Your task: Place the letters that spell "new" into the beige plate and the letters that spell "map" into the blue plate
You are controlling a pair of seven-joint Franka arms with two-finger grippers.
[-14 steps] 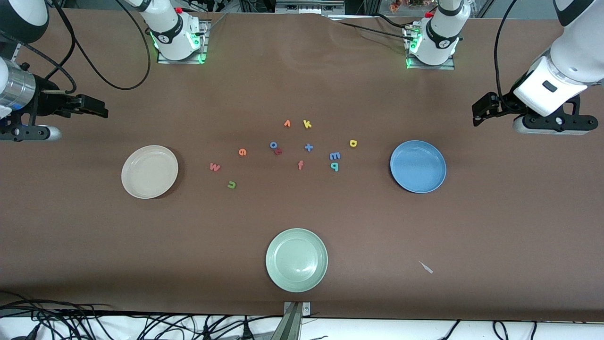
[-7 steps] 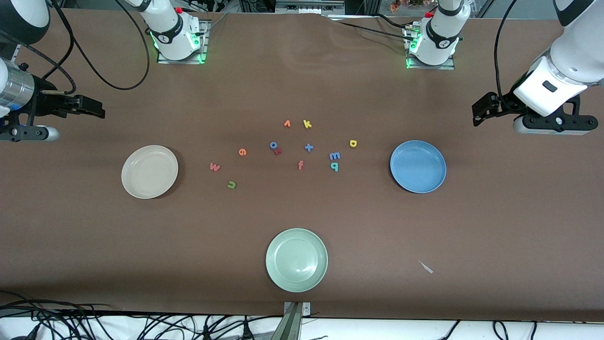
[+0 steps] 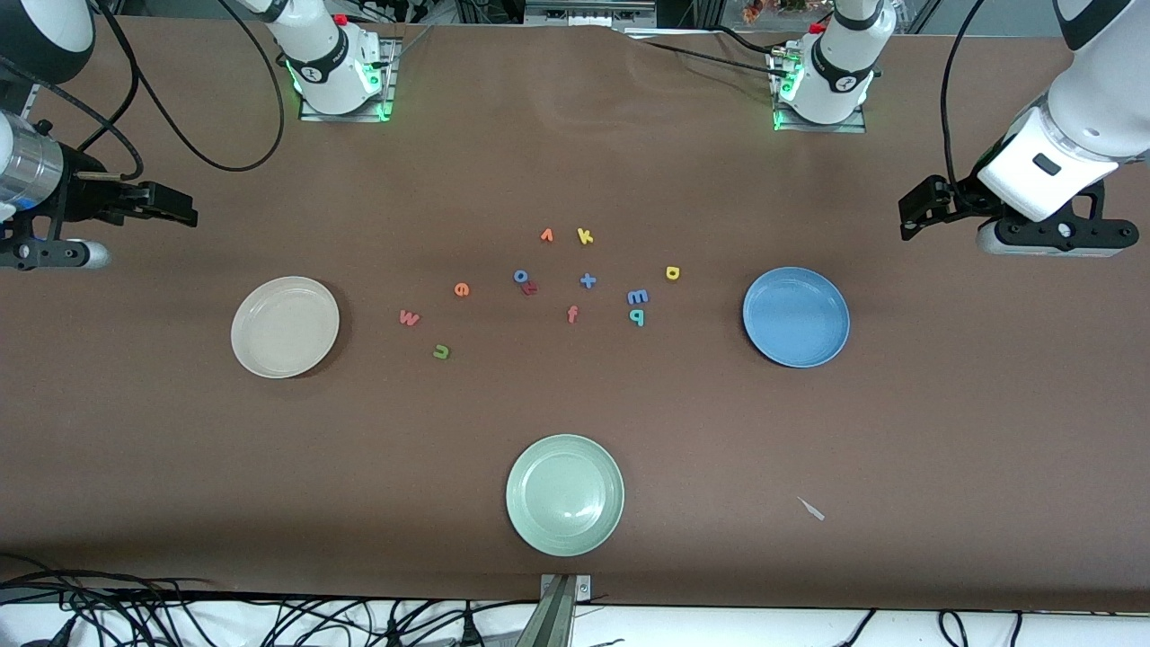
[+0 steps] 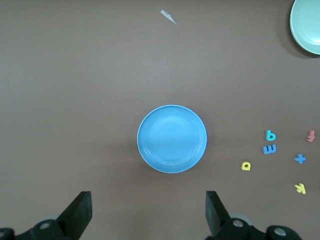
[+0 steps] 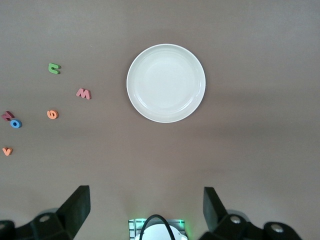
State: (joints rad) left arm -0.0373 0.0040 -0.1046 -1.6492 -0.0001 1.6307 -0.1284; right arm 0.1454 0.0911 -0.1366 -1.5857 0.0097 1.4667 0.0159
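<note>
Slightly retreated since earlier, my right tool (image 3: 184, 216) hangs spread and empty, left tool (image 3: 909, 218) likewise. About a dozen light, thin foam letters (image 3: 440, 351) lie mid-desk between beige plate (image 3: 285, 326) and blue plate (image 3: 796, 316); pinch them edgewise.

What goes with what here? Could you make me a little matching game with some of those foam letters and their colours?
Things:
1. letter "w"
2. letter "m"
3. letter "n"
4. letter "k"

Colours:
A. yellow
B. green
C. red-pink
D. blue

Pairs: 1-C, 2-D, 3-B, 4-A
</note>
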